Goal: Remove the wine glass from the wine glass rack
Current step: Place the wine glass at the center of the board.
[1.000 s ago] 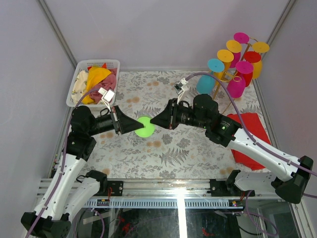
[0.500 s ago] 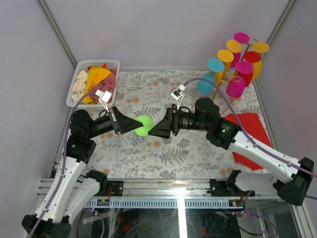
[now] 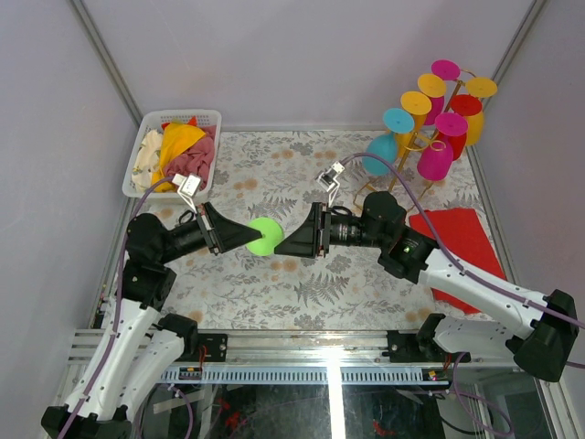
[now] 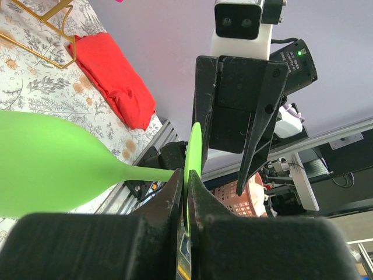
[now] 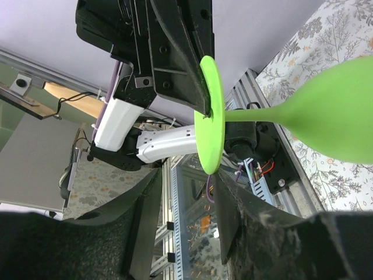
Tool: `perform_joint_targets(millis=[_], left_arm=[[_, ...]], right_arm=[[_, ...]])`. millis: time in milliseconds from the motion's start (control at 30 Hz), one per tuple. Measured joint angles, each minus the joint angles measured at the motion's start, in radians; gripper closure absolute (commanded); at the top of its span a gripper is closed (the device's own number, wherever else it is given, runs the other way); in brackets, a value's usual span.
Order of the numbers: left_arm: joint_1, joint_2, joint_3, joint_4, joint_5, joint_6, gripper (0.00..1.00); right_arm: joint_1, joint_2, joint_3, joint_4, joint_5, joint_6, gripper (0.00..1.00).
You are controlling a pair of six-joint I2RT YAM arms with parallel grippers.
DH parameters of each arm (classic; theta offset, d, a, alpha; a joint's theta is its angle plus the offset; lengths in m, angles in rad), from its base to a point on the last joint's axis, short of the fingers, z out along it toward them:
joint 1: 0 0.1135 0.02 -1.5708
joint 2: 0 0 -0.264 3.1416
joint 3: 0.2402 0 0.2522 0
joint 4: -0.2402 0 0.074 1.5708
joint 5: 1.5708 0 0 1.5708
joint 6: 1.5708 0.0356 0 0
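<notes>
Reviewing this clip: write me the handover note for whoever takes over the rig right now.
Left gripper: shut on the foot of the green wine glass, holding it upside down in the air between the two arms.
Right gripper: open, facing the glass's foot, not gripping it.
Wine glass rack: far right corner, with the other glasses hanging on it.
Done: the green glass is off the rack.
Left: probably close the right gripper on the foot and let go with the left.

The wine glass (image 3: 265,236) is between left hand (image 3: 245,236) and right hand (image 3: 281,245); rack (image 3: 413,144) stands back-right.
</notes>
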Motion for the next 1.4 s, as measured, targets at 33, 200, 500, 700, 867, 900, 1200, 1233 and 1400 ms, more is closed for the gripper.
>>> perform_joint_targets(millis=[33,200,500,700,867,900,1200,1233,1400], left_arm=[[0.000,0.000,0.000,0.000,0.000,-0.003,1.00],[0.000,0.001,0.000,0.002,0.000,-0.006,1.00],[0.000,0.045,0.000,0.044,-0.001,-0.016,1.00],[0.008,0.042,-0.001,0.049,-0.012,-0.007,0.84],[0.004,0.029,0.025,-0.031,-0.057,0.064,0.21],[0.003,0.030,0.048,-0.069,-0.073,0.079,0.16],[0.002,0.061,0.243,-0.281,-0.285,0.175,0.00],[0.002,0.063,0.258,-0.291,-0.307,0.176,0.00],[0.002,0.120,0.299,-0.302,-0.367,0.175,0.00]], right_arm=[[0.000,-0.004,0.000,0.004,0.005,0.004,0.54],[0.000,0.006,0.004,0.010,0.015,0.019,0.56],[0.000,0.085,0.048,0.003,0.025,-0.009,0.85],[-0.005,0.137,0.072,0.013,0.004,-0.031,1.00],[-0.005,0.151,0.077,0.023,-0.026,-0.104,1.00],[-0.004,0.148,0.077,0.019,-0.028,-0.134,1.00],[-0.004,-0.028,0.001,-0.166,-0.020,-0.558,1.00],[-0.004,-0.061,-0.016,-0.197,-0.019,-0.632,1.00],[-0.004,-0.208,-0.085,-0.393,-0.052,-1.096,1.00]])
